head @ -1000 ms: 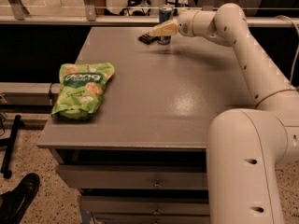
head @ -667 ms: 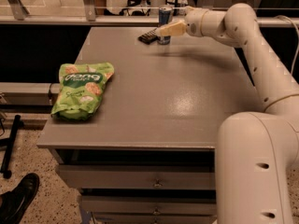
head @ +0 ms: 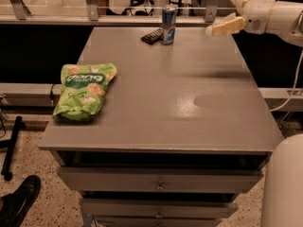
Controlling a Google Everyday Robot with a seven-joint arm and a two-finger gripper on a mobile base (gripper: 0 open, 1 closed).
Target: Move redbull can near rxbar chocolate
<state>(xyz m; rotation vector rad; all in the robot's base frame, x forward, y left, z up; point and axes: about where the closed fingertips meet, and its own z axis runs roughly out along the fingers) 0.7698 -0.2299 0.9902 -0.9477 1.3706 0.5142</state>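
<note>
the grey counter (head: 189, 108) carries a green snack bag (head: 84, 91) near its left edge. the pincer (head: 221, 12) hangs above the far right corner — spread wide, holding nothing. at the far edge the redbull can (head: 168, 25) stands upright, the rxbar chocolate (head: 152, 36) just beside it on the left.

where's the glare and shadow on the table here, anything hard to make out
Camera view: a pale sheen sits right of centre on the table, with a dark shadow band beyond it. Camera view: the rxbar chocolate is dim beside the redbull can at the far edge; the open tool, above the far right corner, is brightly lit.
</note>
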